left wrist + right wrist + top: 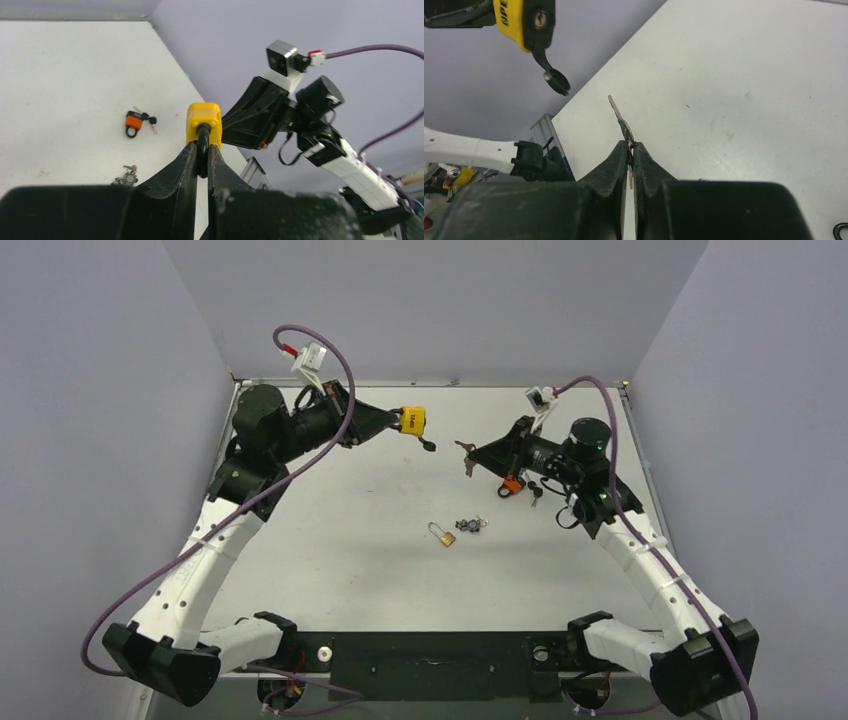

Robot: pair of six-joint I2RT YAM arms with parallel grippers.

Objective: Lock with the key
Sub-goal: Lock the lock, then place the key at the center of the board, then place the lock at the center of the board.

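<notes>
1. Your left gripper [396,420] is clenched on the black shackle [202,137] of the yellow padlock [412,420]. It holds the padlock in the air over the far part of the table [350,570], with the body just beyond the fingertips.
2. Your right gripper [478,453] is clamped on the key [465,452]. The blade points left towards the padlock, near it but apart.
3. The right wrist view shows the keyhole [540,19] facing the key, with its black cover [556,81] hanging below.
4. On the table lie 1 brass padlock [443,535], a key bunch [470,524] just to its right, and 1 orange padlock [511,485] near the right gripper.
5. The key's head shows just beyond the fingertips, and the frame edge cuts off the padlock's print.
</notes>
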